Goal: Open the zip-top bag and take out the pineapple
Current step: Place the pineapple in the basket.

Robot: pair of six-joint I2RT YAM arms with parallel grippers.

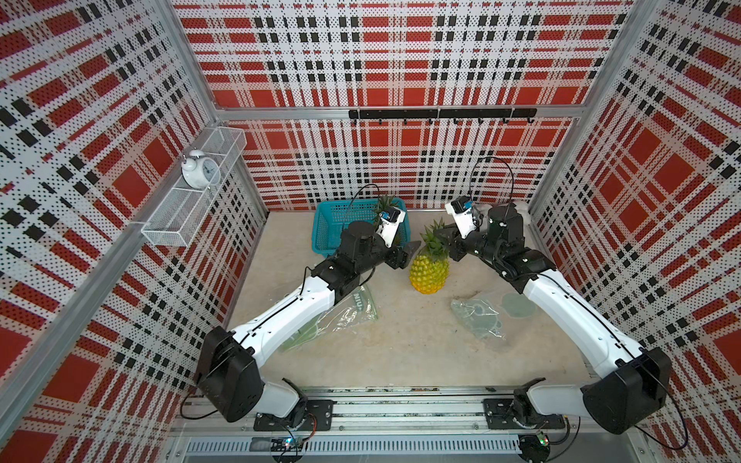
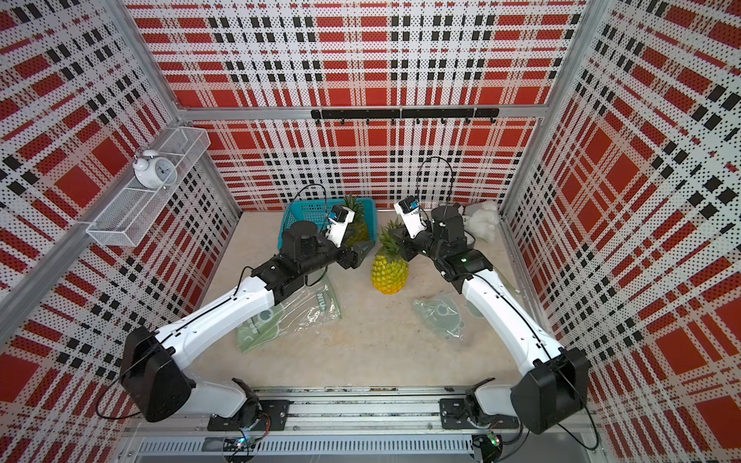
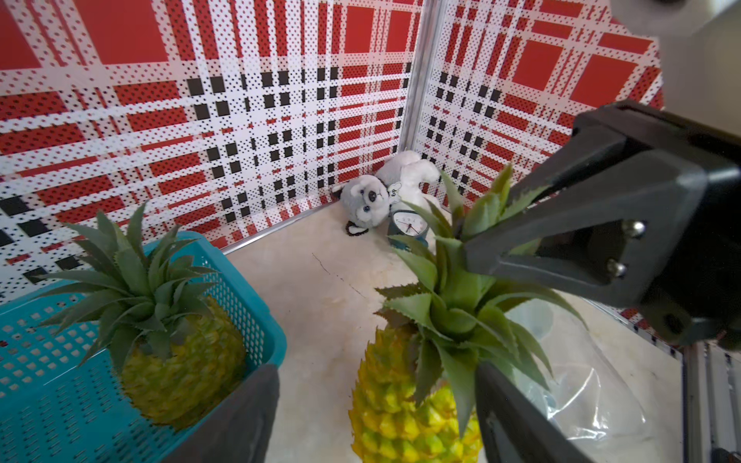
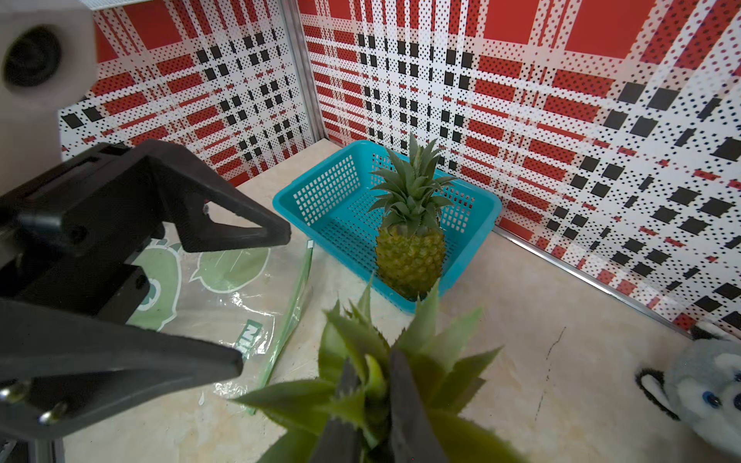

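Observation:
The yellow pineapple (image 1: pixel 428 273) (image 2: pixel 389 276) hangs upright above the table, outside any bag. My right gripper (image 4: pixel 375 377) (image 1: pixel 441 236) is shut on its green crown leaves (image 3: pixel 453 288). My left gripper (image 3: pixel 375 373) (image 1: pixel 411 254) (image 4: pixel 260 300) hangs open just left of the fruit's top, jaws wide apart and touching nothing. A clear zip-top bag (image 1: pixel 349 308) (image 4: pixel 224 288) with green print lies flat and partly under my left arm; it looks empty.
A teal basket (image 1: pixel 324 224) (image 4: pixel 333 200) at the back holds another pineapple (image 4: pixel 411 256) (image 3: pixel 180 377). Another clear bag (image 1: pixel 477 316) lies right of centre. A plush husky (image 3: pixel 369 200) and a small clock (image 3: pixel 409 228) sit in the back right corner. A wire shelf (image 1: pixel 176 224) is on the left wall.

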